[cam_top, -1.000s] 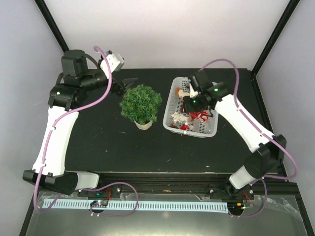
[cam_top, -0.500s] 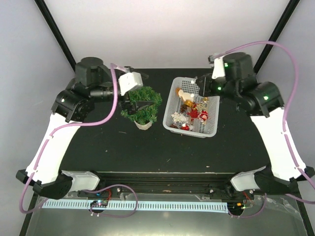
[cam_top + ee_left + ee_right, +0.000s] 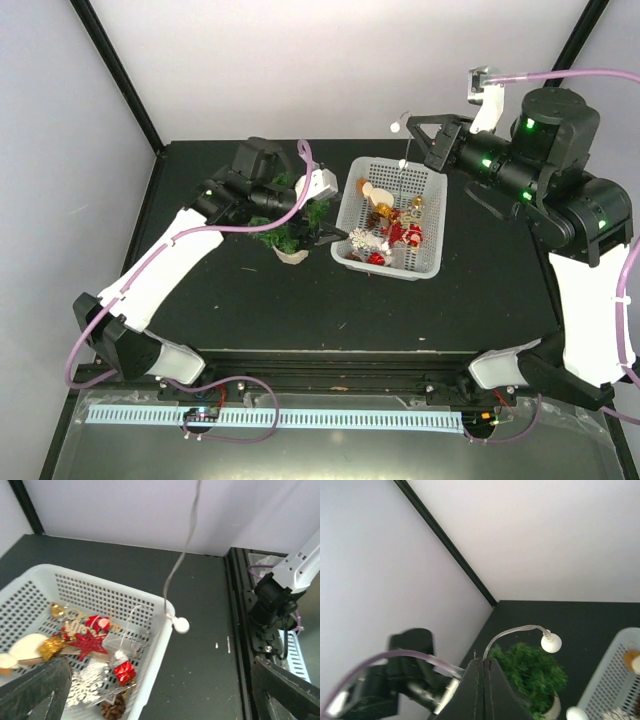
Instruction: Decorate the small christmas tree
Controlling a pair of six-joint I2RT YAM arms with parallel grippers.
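High by the far edge of the basket (image 3: 437, 235) of ornaments (image 3: 388, 228), the right gripper (image 3: 483, 662) clamps a beaded cord (image 3: 512, 630); the left gripper (image 3: 159, 680) gapes beside the tree (image 3: 530, 675).

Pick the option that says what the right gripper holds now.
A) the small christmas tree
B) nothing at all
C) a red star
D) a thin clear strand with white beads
D: in the right wrist view the right gripper is shut on a thin clear strand, which curves out from its fingertips and ends in a white bead.
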